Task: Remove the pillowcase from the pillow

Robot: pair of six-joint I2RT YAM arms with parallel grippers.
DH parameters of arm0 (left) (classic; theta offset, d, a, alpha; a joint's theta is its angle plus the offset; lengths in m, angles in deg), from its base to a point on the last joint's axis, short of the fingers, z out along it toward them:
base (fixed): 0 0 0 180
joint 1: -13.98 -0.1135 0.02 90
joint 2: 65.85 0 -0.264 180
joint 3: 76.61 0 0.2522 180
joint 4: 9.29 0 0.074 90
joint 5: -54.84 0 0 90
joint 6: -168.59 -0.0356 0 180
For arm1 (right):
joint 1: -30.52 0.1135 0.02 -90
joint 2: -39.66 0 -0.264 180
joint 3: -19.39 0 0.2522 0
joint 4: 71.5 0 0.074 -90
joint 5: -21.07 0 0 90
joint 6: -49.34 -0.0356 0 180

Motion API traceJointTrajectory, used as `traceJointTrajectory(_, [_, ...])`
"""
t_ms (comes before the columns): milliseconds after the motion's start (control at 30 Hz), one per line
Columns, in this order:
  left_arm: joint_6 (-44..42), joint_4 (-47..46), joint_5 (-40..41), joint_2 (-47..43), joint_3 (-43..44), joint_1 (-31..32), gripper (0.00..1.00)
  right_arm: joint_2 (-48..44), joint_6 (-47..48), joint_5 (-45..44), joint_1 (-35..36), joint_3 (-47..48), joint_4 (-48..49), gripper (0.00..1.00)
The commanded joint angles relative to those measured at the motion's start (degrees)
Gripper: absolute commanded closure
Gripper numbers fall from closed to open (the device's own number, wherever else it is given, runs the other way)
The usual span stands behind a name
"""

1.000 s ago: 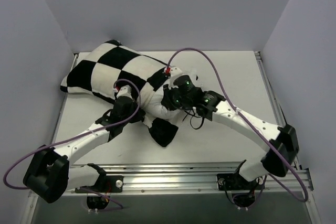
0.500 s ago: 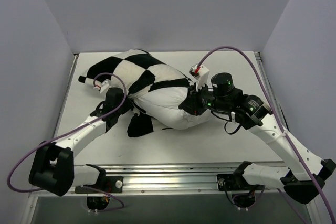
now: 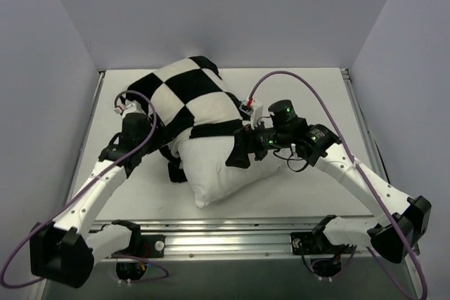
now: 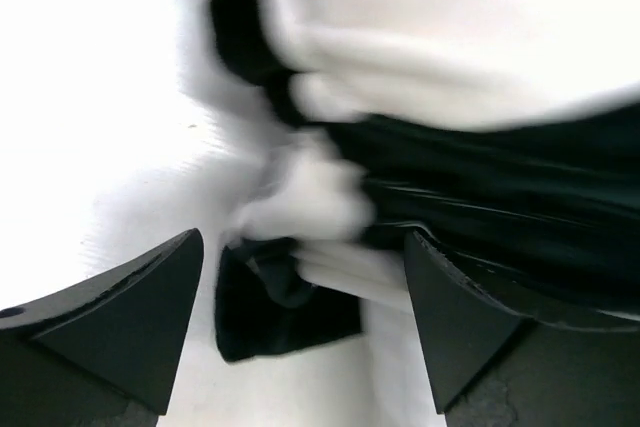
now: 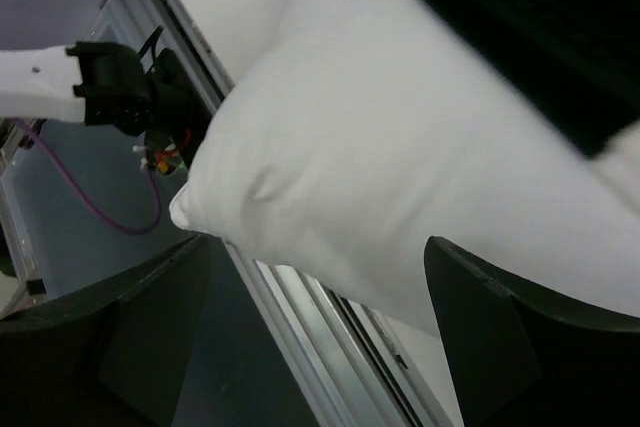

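Swung round since 0.5 s ago, the pillow (image 3: pixel 211 170) lies partly bare from above; the pillowcase (image 3: pixel 190 93) covers the rest. Left wrist: left gripper (image 4: pixel 302 239) spread, bunched cover between its fingers. Right wrist: right gripper (image 5: pixel 318 243) spread, bare pillow just ahead.

pillow (image 3: pixel 211 170): 1 | pillowcase (image 3: pixel 190 96): 1 | left hand (image 4: pixel 300 247), right hand (image 5: pixel 318 247): 2

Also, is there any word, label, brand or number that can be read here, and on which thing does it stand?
None can be read. The pillowcase and the pillow carry no print; the red and white part on the right arm is too small to tell.
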Motion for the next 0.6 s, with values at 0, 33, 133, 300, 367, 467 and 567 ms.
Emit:
traceJointTrajectory(0, [-10.3, 6.0, -7.6, -4.3, 7.5, 0.4, 0.1, 2.1, -1.5, -1.2, -5.1, 2.9, 0.9, 0.17])
traceJointTrajectory(33, [-11.5, 6.8, -9.2, -4.9, 8.6, 0.6, 0.09, 2.7, -2.2, -1.8, -7.1, 2.7, 1.2, 0.15])
traceJointTrajectory(133, [-17.6, 6.8, -13.9, -3.6, 13.6, 2.8, 0.09, 2.5, -5.8, -2.2, -15.7, 0.1, 2.8, 0.12])
traceJointTrajectory(300, [-30.9, 5.7, -11.5, 3.9, 25.8, 17.8, 0.09, 0.8, -6.5, -2.4, -19.4, -2.3, 3.1, 0.07])
traceJointTrajectory(367, [-37.1, 5.7, -12.3, 9.7, 29.8, 21.6, 0.09, 0.0, -6.7, -4.6, -19.8, -2.9, 3.2, 0.07])
traceJointTrajectory(467, [-42.8, 6.2, -15.3, 17.9, 37.5, 27.1, 0.09, -1.0, -7.9, -8.0, -21.0, -4.1, 2.7, 0.07])
traceJointTrajectory(567, [-48.7, 7.7, -16.0, 25.4, 44.8, 30.8, 0.09, -3.0, -8.4, -8.9, -22.4, -5.8, 2.8, 0.06])
